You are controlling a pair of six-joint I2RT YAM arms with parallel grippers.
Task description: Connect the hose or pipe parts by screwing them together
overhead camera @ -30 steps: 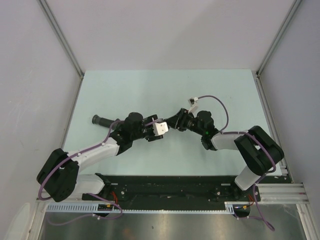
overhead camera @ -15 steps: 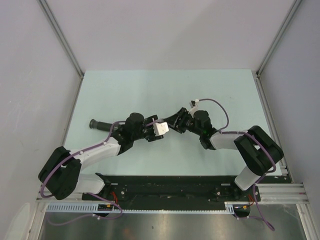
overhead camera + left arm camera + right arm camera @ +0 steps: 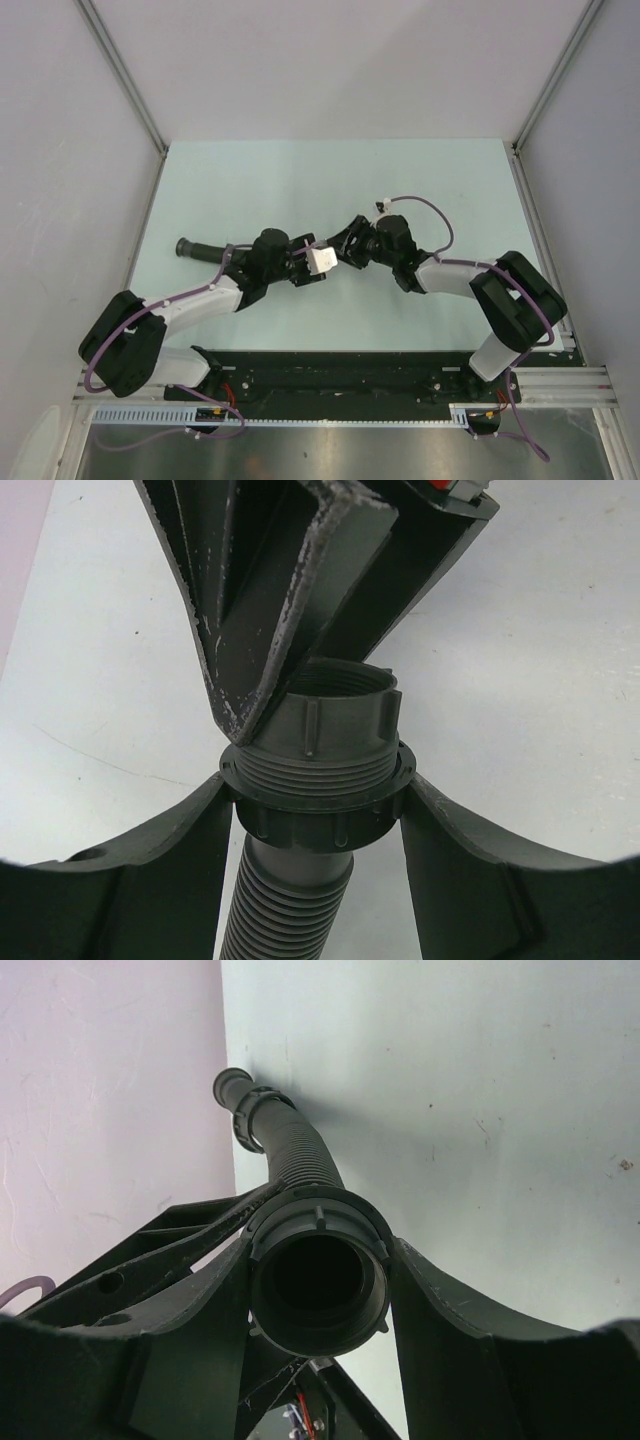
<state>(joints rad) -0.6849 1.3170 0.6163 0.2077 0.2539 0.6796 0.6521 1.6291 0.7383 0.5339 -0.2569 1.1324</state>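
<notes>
A black corrugated hose (image 3: 285,910) ends in a ribbed collar nut (image 3: 318,820), and my left gripper (image 3: 318,800) is shut on that collar from both sides. A threaded pipe fitting (image 3: 335,720) sits in the collar with several threads showing above it. In the right wrist view I look into the fitting's open mouth (image 3: 318,1280), with my right gripper (image 3: 320,1285) shut on its rim. In the top view the two grippers, left (image 3: 333,258) and right (image 3: 348,246), meet at mid-table. The hose's far end (image 3: 188,247) sticks out to the left past the left arm.
Grey walls with aluminium posts (image 3: 125,80) close the table (image 3: 260,180) in on three sides. A black rail (image 3: 330,375) runs along the near edge by the arm bases. A purple cable (image 3: 425,200) loops above the right wrist.
The right wrist has swung a little to the left and turned at the joint. The hose's far end has shifted slightly left. Both grips are unchanged.
</notes>
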